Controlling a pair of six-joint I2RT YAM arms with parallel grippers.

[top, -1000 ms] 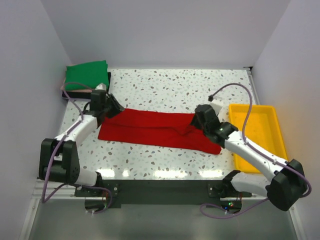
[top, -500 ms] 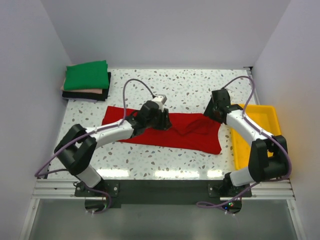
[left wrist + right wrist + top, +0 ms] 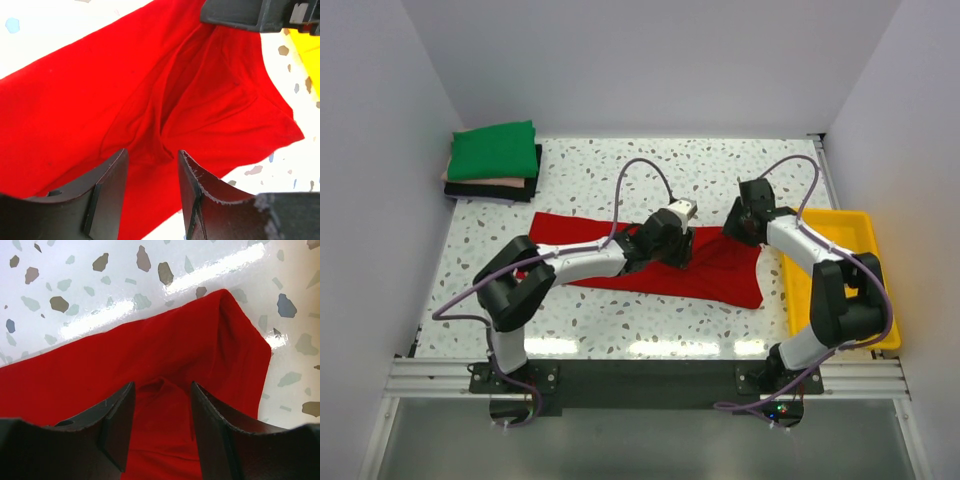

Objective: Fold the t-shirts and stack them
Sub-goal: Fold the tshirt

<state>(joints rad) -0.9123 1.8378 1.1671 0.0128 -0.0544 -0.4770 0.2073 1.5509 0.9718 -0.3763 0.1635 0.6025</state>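
The red t-shirt (image 3: 720, 275) lies spread in a long band across the middle of the table, creased and partly folded over itself. My left gripper (image 3: 678, 247) reaches over its middle, open, with a raised crease of red cloth (image 3: 75, 100) between its jaws (image 3: 152, 160). My right gripper (image 3: 738, 228) is open low over the shirt's far right corner (image 3: 165, 350), a small pucker between its jaws (image 3: 162, 395). It also shows at the top of the left wrist view (image 3: 260, 12). Folded green (image 3: 493, 150), pale pink (image 3: 488, 182) and black (image 3: 490, 192) t-shirts are stacked at the back left.
A yellow plastic tray (image 3: 865, 250) stands at the right edge of the speckled table (image 3: 650, 175), close to my right arm. Its corner shows in the left wrist view (image 3: 306, 45). White walls close in the back and both sides.
My left gripper has swept from the shirt's left end to its middle. My right gripper has moved a short way to the shirt's far right corner. The shirt's left end has shifted slightly.
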